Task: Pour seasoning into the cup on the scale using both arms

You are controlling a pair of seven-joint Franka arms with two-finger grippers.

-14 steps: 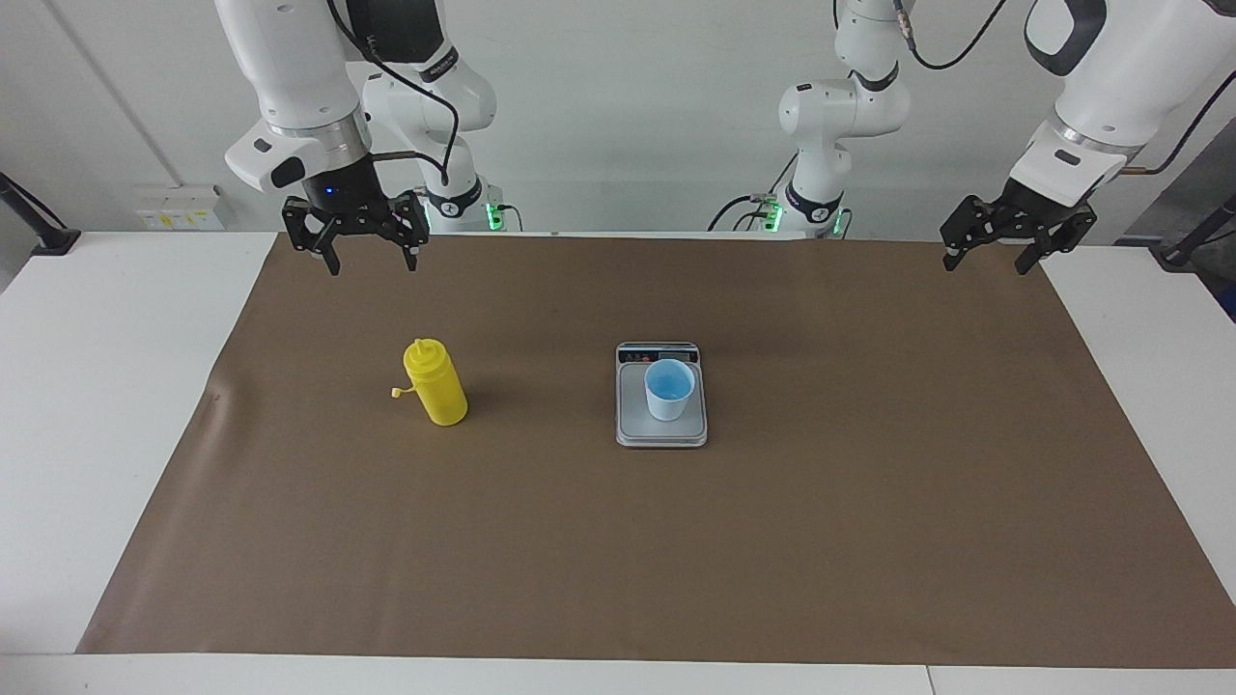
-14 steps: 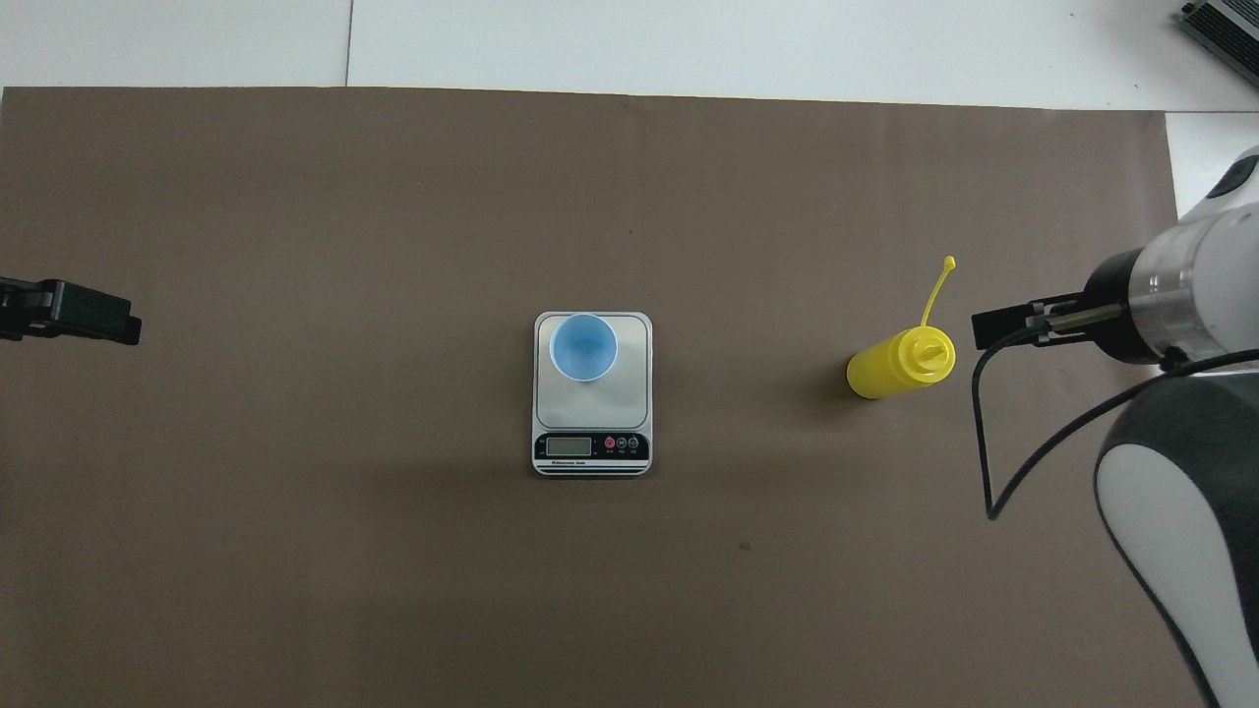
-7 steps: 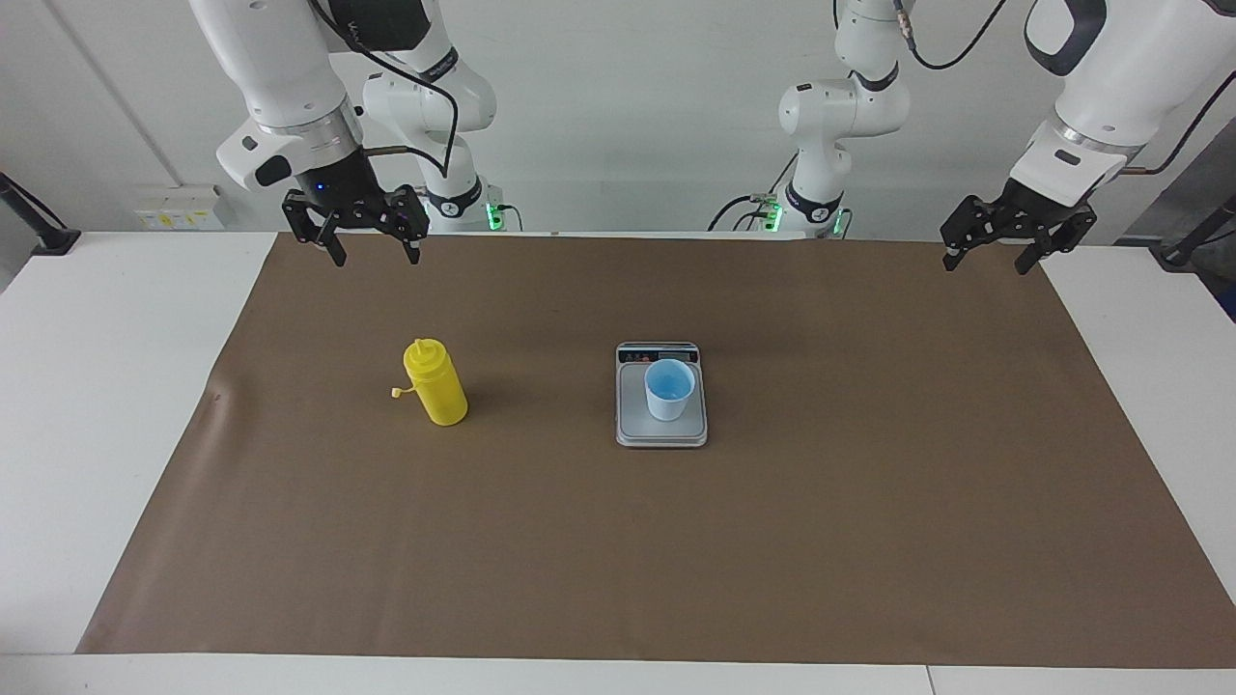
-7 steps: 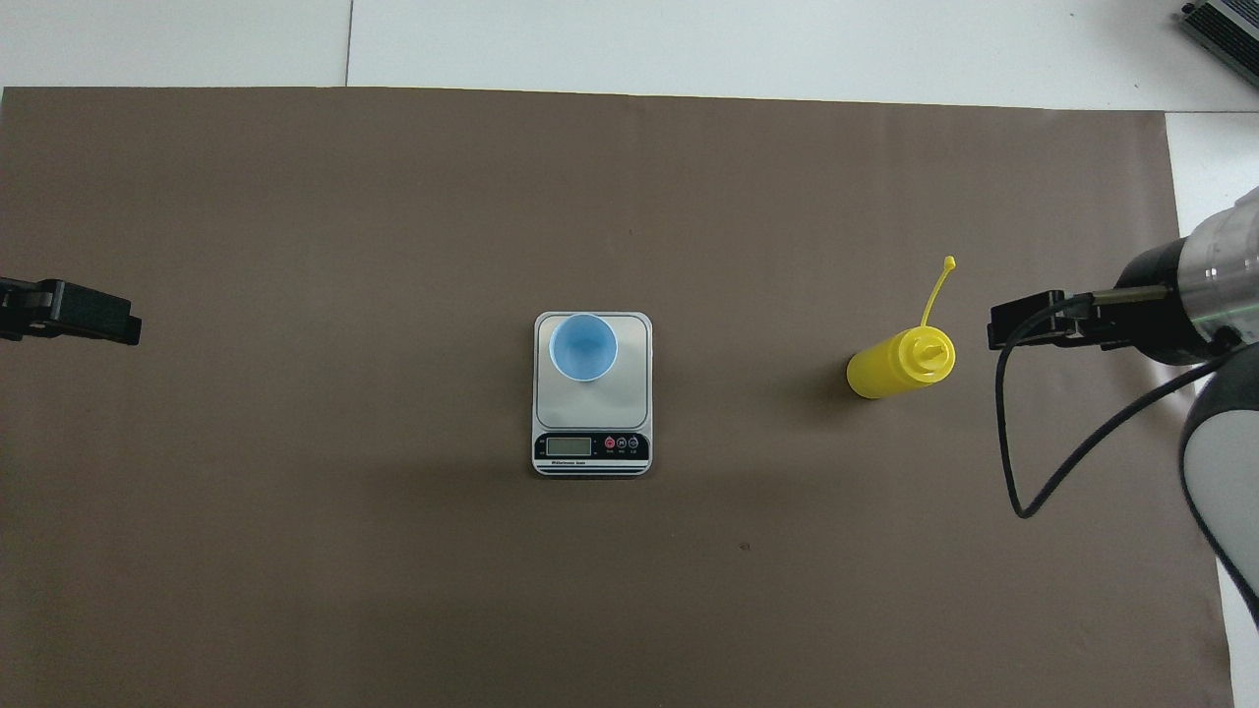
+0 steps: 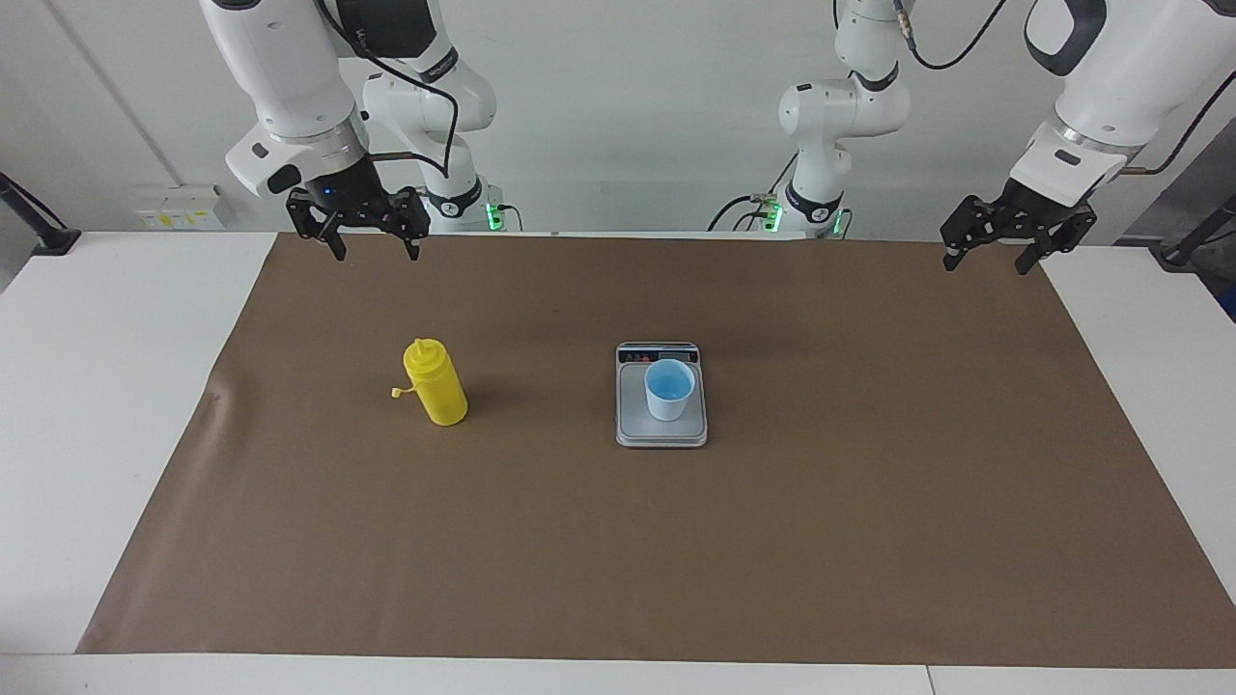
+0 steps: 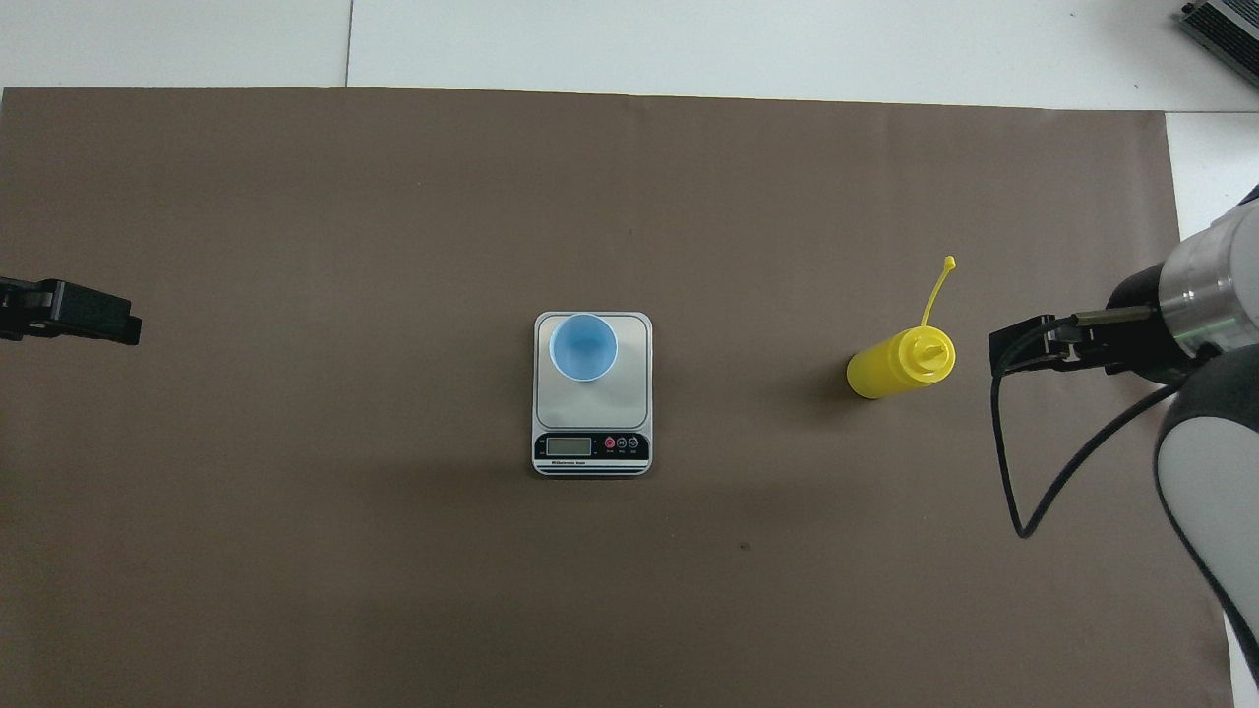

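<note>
The yellow seasoning bottle (image 5: 436,386) stands upright on the brown mat toward the right arm's end, its little cap hanging off on a tether; it also shows in the overhead view (image 6: 900,362). The light blue cup (image 5: 669,388) stands on the silver scale (image 5: 661,430) in the middle of the mat, on the part of the plate away from the display. Cup (image 6: 583,346) and scale (image 6: 592,403) show from above. My right gripper (image 5: 376,253) hangs open and empty over the mat's edge by the robots, apart from the bottle. My left gripper (image 5: 985,267) waits open and empty over the mat's corner at the left arm's end.
The brown mat (image 5: 618,541) covers most of the white table (image 5: 106,386). A grey device (image 6: 1225,25) lies at the table's farthest corner toward the right arm's end. The right arm's black cable (image 6: 1013,462) hangs beside the bottle.
My right gripper has shifted a little toward the robots' side of the table. The left arm, bottle, cup and scale have not moved.
</note>
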